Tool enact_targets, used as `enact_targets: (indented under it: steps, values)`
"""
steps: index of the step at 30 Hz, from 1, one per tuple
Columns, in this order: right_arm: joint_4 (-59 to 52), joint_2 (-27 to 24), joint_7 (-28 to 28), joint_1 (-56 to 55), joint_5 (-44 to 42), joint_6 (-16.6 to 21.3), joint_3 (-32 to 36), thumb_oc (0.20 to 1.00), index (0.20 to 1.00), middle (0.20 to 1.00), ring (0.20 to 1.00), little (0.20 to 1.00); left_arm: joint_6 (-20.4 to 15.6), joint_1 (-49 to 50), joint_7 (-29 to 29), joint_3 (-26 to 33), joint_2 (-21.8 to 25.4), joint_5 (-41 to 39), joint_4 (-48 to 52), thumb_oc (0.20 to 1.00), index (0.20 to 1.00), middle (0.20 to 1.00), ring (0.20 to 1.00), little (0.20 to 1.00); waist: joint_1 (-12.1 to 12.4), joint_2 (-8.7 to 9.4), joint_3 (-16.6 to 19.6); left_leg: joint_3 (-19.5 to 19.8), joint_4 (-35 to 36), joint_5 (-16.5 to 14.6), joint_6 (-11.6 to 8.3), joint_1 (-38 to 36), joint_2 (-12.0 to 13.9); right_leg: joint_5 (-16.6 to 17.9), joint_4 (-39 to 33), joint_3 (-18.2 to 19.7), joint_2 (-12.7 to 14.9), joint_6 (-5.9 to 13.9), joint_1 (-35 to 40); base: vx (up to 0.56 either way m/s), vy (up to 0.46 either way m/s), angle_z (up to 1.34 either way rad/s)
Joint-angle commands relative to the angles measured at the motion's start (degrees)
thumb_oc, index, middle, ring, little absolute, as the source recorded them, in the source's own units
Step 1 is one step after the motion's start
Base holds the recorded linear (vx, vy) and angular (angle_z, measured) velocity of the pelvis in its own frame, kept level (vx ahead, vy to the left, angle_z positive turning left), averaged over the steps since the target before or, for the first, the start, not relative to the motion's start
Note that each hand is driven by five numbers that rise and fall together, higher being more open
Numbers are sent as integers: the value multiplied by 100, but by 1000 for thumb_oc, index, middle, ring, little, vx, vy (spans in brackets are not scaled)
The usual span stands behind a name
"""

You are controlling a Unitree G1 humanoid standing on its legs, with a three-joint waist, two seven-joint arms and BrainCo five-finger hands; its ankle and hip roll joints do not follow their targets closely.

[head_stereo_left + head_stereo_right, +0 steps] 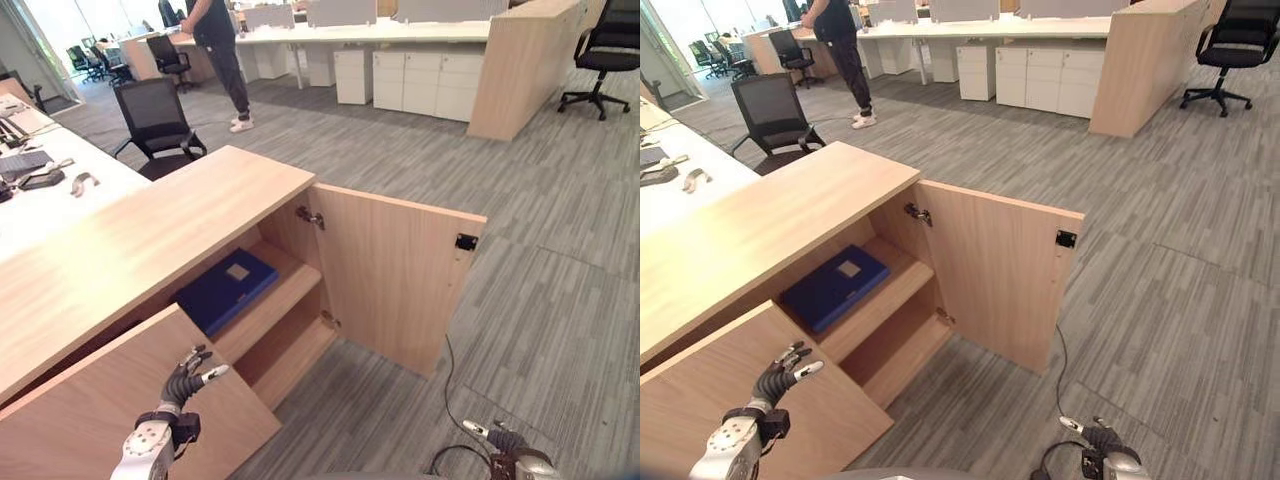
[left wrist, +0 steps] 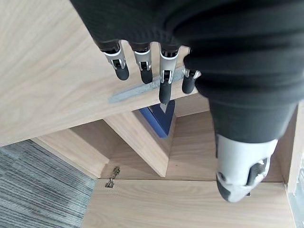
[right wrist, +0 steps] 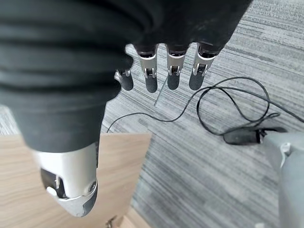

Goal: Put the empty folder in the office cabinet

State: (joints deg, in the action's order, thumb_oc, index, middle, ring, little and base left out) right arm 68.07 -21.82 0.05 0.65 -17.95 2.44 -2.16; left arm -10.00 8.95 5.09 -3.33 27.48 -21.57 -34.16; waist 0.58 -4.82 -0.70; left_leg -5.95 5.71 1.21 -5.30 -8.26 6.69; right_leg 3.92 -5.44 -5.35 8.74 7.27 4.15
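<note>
Blue folder [image 1: 226, 290] on cabinet shelf [image 1: 285, 300], between two open doors [image 1: 395, 285].

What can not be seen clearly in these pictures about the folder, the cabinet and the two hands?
- Blue folder: whether it is empty; it lies closed on the upper shelf.
- Cabinet: the part left of the folder, hidden by the near door in both eye views.
- Lower shelf: its back, in shade under the upper shelf.
- Left robot hand: whether it touches the near door.
- Right robot hand: cut off by the bottom edge in the eye views.
</note>
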Motion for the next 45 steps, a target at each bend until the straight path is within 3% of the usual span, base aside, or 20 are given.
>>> enact_targets:
  steps: [1, 8, 9, 16, 26, 27, 29, 30, 34, 38, 40, 45]
  values:
    - [21, 30, 72, 333, 7, 200, 6, 1000, 1000, 1000, 1000, 1000, 5, -377, 172, -62, -285, 52, -330, 1000, 1000, 1000, 1000, 1000, -210, 81, -227, 7, -120, -83, -120, -30, -17, -509, 120, -490, -66, 150, 382, -30, 53, -1]
    - [-54, 38, 133, 235, 77, 216, -11, 1000, 1000, 1000, 1000, 1000, 13, -234, 86, 780, -147, -229, -1556, 1000, 1000, 1000, 1000, 1000, -109, 123, -203, 43, -100, -80, -106, -7, -49, -499, 105, -585, -39, 169, 402, -9, 27, 3]
    - [-73, 43, 122, 229, 113, 221, -39, 1000, 1000, 1000, 1000, 1000, 19, -252, 42, 991, -124, -320, -2115, 1000, 1000, 1000, 1000, 1000, -82, 126, -189, 61, -85, -80, -107, 6, -66, -495, 94, -611, -25, 173, 404, -2, 26, 15]
    - [-30, 51, 109, 193, 168, 232, -111, 1000, 1000, 1000, 1000, 1000, 5, -319, -15, 1226, -40, -321, -2915, 1000, 1000, 1000, 1000, 1000, -26, 132, -172, 153, -71, -79, -102, 60, -111, -501, 65, -738, 19, 186, 442, -2, 27, 8]
    - [78, 23, 155, 248, 75, 200, -117, 1000, 1000, 1000, 1000, 1000, -18, -334, 112, 202, -703, -81, -2053, 1000, 1000, 1000, 1000, 1000, -57, 107, -198, 185, -71, -87, -61, 102, -155, -494, 70, -768, 54, 178, 438, -3, 8, 5]
    - [149, -6, 168, 299, -27, 178, -76, 1000, 1000, 1000, 1000, 1000, -14, -424, 192, -281, -891, -12, -1536, 1000, 1000, 1000, 1000, 1000, -111, 115, -207, 197, -71, -92, -51, 104, -160, -499, 76, -742, 54, 176, 440, 0, 0, 0]
    - [159, -17, 177, 307, -48, 174, -66, 1000, 1000, 1000, 1000, 1000, -7, -419, 216, -357, -920, -11, -1384, 1000, 1000, 1000, 1000, 1000, -111, 109, -213, 196, -71, -95, -51, 101, -157, -503, 76, -739, 55, 175, 445, -4, -21, 2]
    - [166, -94, 174, 417, -173, 166, 12, 1000, 1000, 1000, 1000, 1000, 22, -387, 347, -698, -956, -70, -645, 1000, 1000, 1000, 1000, 1000, -128, 118, -227, 199, -71, -108, -47, 103, -155, -506, 83, -729, 47, 162, 432, -6, -39, 1]
    - [224, -290, 140, 626, -310, 163, 164, 1000, 1000, 1000, 1000, 1000, 76, -326, 525, -956, -851, -76, 97, 1000, 1000, 1000, 1000, 1000, -114, 140, -232, 199, -71, -128, -46, 96, -142, -529, 83, -703, 39, 162, 446, 6, -32, 0]
    - [274, -714, 90, 1015, -488, 174, 326, 1000, 1000, 1000, 1000, 1000, 126, -356, 694, -1132, -685, -117, 610, 1000, 1000, 1000, 1000, 1000, -83, 164, -255, 196, -73, -151, -57, 61, -119, -548, 90, -659, 25, 161, 464, 20, -48, -1]
    - [473, -1281, 66, 1569, -602, 173, 339, 1000, 1000, 1000, 1000, 1000, 133, -496, 778, -1341, -600, -173, 711, 1000, 1000, 1000, 1000, 1000, -49, 185, -260, 189, -78, -165, -75, 32, -94, -573, 100, -632, 2, 159, 475, 27, -61, -2]
    - [780, -2025, 73, 2468, -623, 160, 130, 1000, 1000, 1000, 1000, 1000, 185, -582, 892, -1636, -505, -187, 827, 1000, 1000, 1000, 1000, 1000, 65, 188, -270, 228, -91, -141, -107, 11, -63, -612, 124, -683, -30, 147, 526, 22, -32, 0]
